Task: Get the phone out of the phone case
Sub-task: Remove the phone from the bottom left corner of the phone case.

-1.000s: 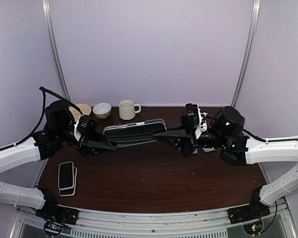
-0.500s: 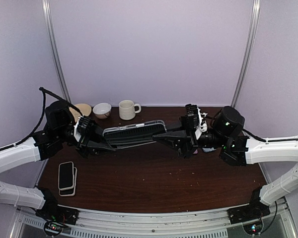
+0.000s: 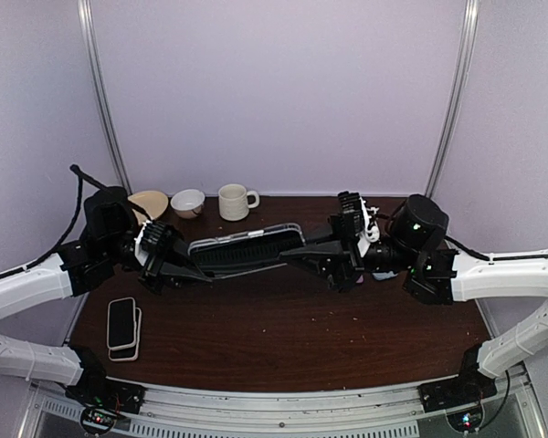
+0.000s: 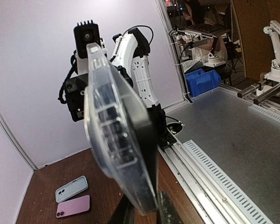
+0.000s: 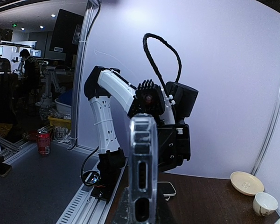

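A dark phone (image 3: 247,250) in a clear phone case (image 3: 221,241) hangs lengthwise above the table between both arms. My left gripper (image 3: 198,267) is shut on its left end, my right gripper (image 3: 299,253) on its right end. In the left wrist view the clear phone case (image 4: 105,126) bows away from the dark phone (image 4: 147,140) along its upper part, while both sit between the fingers (image 4: 166,211) of that gripper (image 4: 147,207). The right wrist view shows the phone case (image 5: 142,163) end-on, upright in the right gripper (image 5: 141,212).
A beige mug (image 3: 237,201), a white cup (image 3: 188,202) and a tan bowl (image 3: 149,203) stand at the table's back edge. Two stacked phones (image 3: 122,327) lie at front left. A light blue case (image 4: 71,188) and a pink one (image 4: 73,206) lie on the table's right side.
The left gripper has closed a little further on the phone's end and drawn slightly left, uncovering more of the tan bowl. The right gripper has held its grip.
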